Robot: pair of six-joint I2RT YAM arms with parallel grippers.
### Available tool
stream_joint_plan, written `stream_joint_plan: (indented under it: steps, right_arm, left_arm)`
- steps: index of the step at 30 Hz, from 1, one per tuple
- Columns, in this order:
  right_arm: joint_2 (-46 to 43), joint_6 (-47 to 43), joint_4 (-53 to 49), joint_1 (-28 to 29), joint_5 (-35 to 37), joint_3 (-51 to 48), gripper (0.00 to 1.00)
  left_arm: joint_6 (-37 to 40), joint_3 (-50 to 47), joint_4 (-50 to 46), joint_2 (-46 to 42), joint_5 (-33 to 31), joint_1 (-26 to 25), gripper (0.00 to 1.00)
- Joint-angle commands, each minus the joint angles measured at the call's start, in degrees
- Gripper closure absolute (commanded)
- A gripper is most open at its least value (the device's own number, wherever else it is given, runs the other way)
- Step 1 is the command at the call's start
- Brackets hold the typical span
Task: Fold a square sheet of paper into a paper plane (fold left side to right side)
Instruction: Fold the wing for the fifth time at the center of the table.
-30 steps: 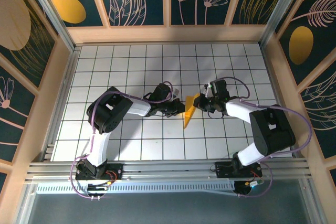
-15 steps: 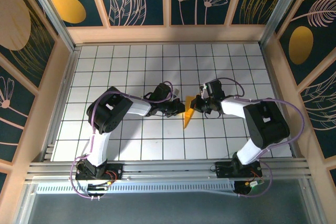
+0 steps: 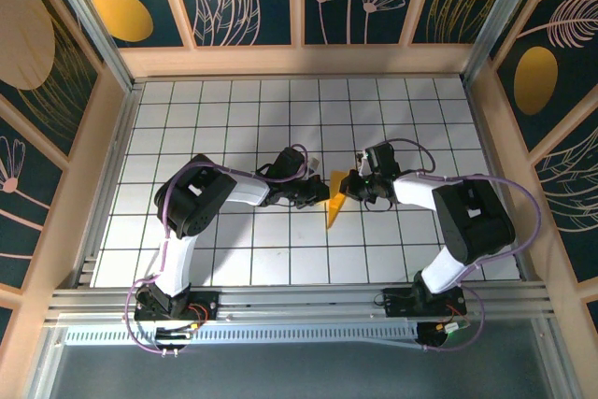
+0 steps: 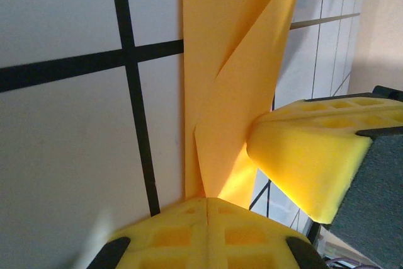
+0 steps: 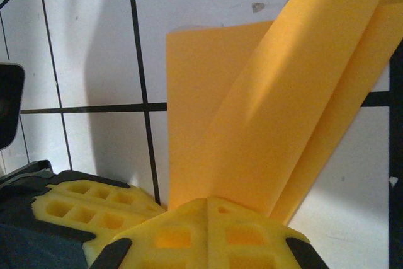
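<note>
Fig.: narrow, multi-creased paper plane (image 3: 334,208) sitting mid-counter (image 3: 234,109); L fingers (image 4: 189,234) and R fingers (image 5: 189,237) are at its middle, clamped shut. Most folds appear done; final side-to-side crease probably pending.

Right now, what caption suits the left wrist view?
Left gripper shut at the half-folded paper plane; right gripper touches its raised flap.
</note>
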Motion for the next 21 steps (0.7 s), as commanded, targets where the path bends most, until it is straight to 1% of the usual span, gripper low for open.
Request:
stream_joint_plan:
  steps: [1, 8, 12, 13, 16, 18, 21]
  right_arm:
    - [1.3, -0.6, 0.2, -0.5, 1.6, -1.4, 1.0]
    - [1.9, -0.3, 1.7, -0.9, 1.6, -3.2, 1.0]
    - [2.0, -0.2, 2.4, -1.4, 1.7, -4.7, 1.0]
    - [2.1, -0.2, 2.5, -1.5, 1.7, -5.1, 1.0]
    - [2.2, -0.4, 3.0, -2.0, 1.5, -6.1, 1.0]
    - [2.4, -0.7, 3.3, -2.3, 1.1, -6.6, 1.0]
    - [2.5, -1.0, 3.6, -2.4, 0.9, -6.8, 1.0]
  left_arm:
    - [1.8, -0.4, -4.7, 6.4, -10.9, 0.5, 1.0]
    - [1.8, -0.5, -4.4, 6.6, -10.7, 0.4, 1.0]
    - [0.9, -2.0, -0.8, 4.9, -9.9, 0.5, 1.0]
    - [0.8, -2.3, -0.2, 4.1, -9.7, 0.5, 0.99]
    - [1.1, -2.8, 0.5, 0.1, -9.9, 0.5, 0.89]
    - [2.4, -2.4, -2.0, -3.3, -11.1, 0.6, 0.83]
    - [4.1, -1.7, -6.3, -8.0, -13.6, 0.7, 0.78]
